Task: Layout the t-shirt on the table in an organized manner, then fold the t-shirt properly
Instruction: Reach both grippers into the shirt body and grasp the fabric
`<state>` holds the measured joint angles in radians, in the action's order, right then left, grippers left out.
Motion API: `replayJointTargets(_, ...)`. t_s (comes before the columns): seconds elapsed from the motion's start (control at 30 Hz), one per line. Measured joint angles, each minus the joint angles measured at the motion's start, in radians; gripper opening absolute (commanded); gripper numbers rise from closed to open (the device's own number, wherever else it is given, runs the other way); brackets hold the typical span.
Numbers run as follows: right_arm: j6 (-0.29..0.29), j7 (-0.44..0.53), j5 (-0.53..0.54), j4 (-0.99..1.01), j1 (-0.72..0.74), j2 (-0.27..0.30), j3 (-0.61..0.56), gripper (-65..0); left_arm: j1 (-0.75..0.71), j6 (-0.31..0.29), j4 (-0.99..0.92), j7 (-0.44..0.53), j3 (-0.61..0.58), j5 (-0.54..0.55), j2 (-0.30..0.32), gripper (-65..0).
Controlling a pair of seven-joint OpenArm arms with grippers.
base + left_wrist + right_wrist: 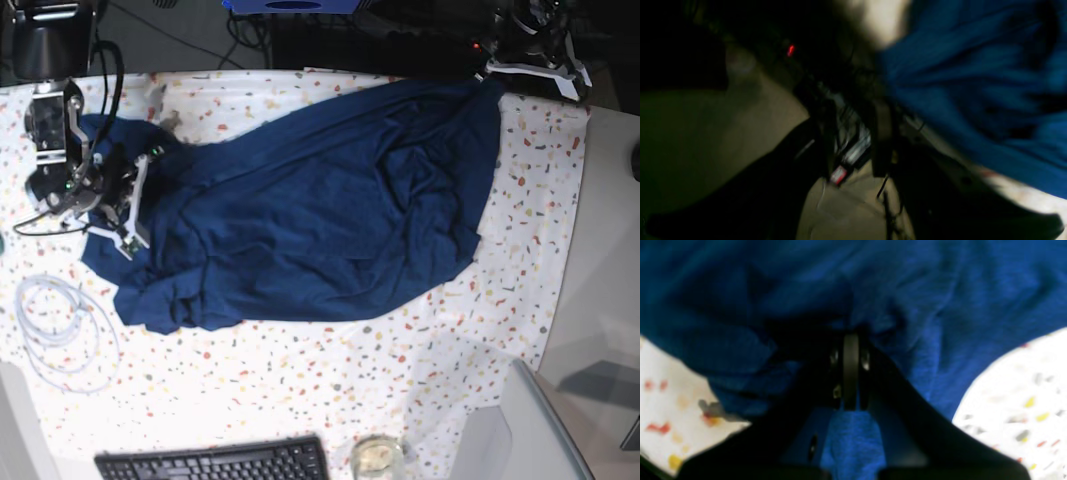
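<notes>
The right gripper (850, 373) was the nearer tool to the cloth. In its wrist view the two fingers stood pressed together with blue fabric bunched around them and a strip of it running down between the finger bases, so I judged it clamped on the t-shirt (320, 210). In the base view that gripper (128, 205) sat at the garment's end nearest the table's left edge.

From that pinch the t-shirt ran long across the table (300, 380) toward the far right corner, its long axis tilted slightly up toward the back edge. It lay spread but rumpled, with deep folds through the middle (sleeves not distinguishable in the creases).

The left gripper (520, 45) was just off the far right corner, at the garment's opposite end. Its wrist view was dark and smeared; the t-shirt (973, 83) filled the right half, beside the fingers, not visibly between them. Those fingers were partly apart.

Judgement: the next move depended on that long axis. With one arm at each end, tension along it should flatten the cloth.
</notes>
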<state>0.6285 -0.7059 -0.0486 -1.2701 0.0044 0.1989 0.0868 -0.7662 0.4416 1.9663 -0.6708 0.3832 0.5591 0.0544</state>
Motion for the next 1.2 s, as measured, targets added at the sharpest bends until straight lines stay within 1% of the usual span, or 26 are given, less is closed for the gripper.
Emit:
replayJointTargets(0.07, -0.003, 0.0, -0.001, 0.021, 0.017, 0.005, 0.0, -64.2, 0.043, 0.0, -0.005, -0.01, -0.001, 0.0, -0.002, -48.4)
replayJointTargets(0.17, -0.004, 0.003, 0.003, 0.019, 0.014, 0.02, 0.0, -64.2, 0.154, 0.0, -0.031, -0.013, -0.025, 0.002, 0.003, -48.4)
replayJointTargets(0.23, -0.004, 0.002, 0.003, 0.016, 0.013, 0.028, 0.0, -64.2, 0.232, 0.001, -0.052, 0.002, -0.072, -0.004, 0.009, -48.5)
replayJointTargets(0.3, -0.007, -0.002, -0.004, 0.014, 0.014, 0.03, 0.0, -64.2, 0.306, -0.005, -0.097, -0.008, -0.122, 0.001, 0.024, -49.2)
replayJointTargets(0.37, -0.008, -0.004, -0.004, 0.013, 0.014, 0.03, 0.001, -64.2, 0.393, 0.0, -0.188, -0.008, -0.167, -0.002, 0.029, -55.1)
replayJointTargets(0.43, -0.008, -0.004, -0.003, 0.013, 0.014, 0.028, 0.0, -64.2, 0.471, 0.004, -0.304, -0.003, -0.196, -0.01, 0.033, -63.2)
replayJointTargets(0.47, -0.008, -0.004, -0.004, 0.013, 0.013, 0.029, 0.0, -64.2, 0.499, 0.003, -0.354, -0.006, -0.21, -0.006, 0.032, -65.0)
replayJointTargets(0.6, -0.008, -0.004, -0.003, 0.021, 0.02, 0.029, 0.0, -64.2, 0.572, 0.001, -0.499, -0.007, -0.233, -0.003, 0.027, -65.0)
replayJointTargets(0.7, -0.008, 0.004, 0.005, 0.085, 0.069, 0.03, 0.0, -64.2, 0.649, 0.0, -0.573, 0.006, -0.23, -0.004, 0.032, -65.0)
replayJointTargets(0.8, -0.011, 0.061, 0.0, 0.179, 0.139, 0.03, 0.001, -64.2, 0.745, -0.001, -0.668, 0.01, -0.23, -0.004, 0.038, -65.0)
replayJointTargets(0.93, -0.01, 0.094, 0.009, 0.273, 0.201, 0.033, 0.001, -64.2, 0.868, -0.011, -0.801, 0.012, -0.233, 0.0, 0.054, -65.0)
replayJointTargets(0.97, -0.01, 0.1, 0.004, 0.299, 0.224, 0.033, 0.001, -64.2, 0.898, -0.01, -0.833, 0.012, -0.233, -0.009, 0.054, -65.0)
replayJointTargets(1.03, -0.01, 0.121, 0.0, 0.343, 0.259, 0.03, 0.001, -64.2, 0.947, -0.006, -0.875, 0.009, -0.233, -0.063, 0.046, -65.0)
replayJointTargets(1.13, -0.011, 0.14, 0.004, 0.38, 0.281, 0.031, 0.001, -64.2, 0.98, -0.003, -0.9, 0.0, -0.234, -0.106, 0.036, -65.0)
replayJointTargets(1.17, -0.02, 0.145, 0.003, 0.39, 0.29, 0.031, 0.001, -64.2, 0.988, -0.003, -0.903, 0.0, -0.233, -0.114, 0.031, -65.0)
replayJointTargets(1.2, -0.042, 0.146, 0.002, 0.395, 0.297, 0.03, 0.001, -64.4, 0.999, 0.002, -0.908, 0.0, -0.233, -0.127, 0.027, -65.0)
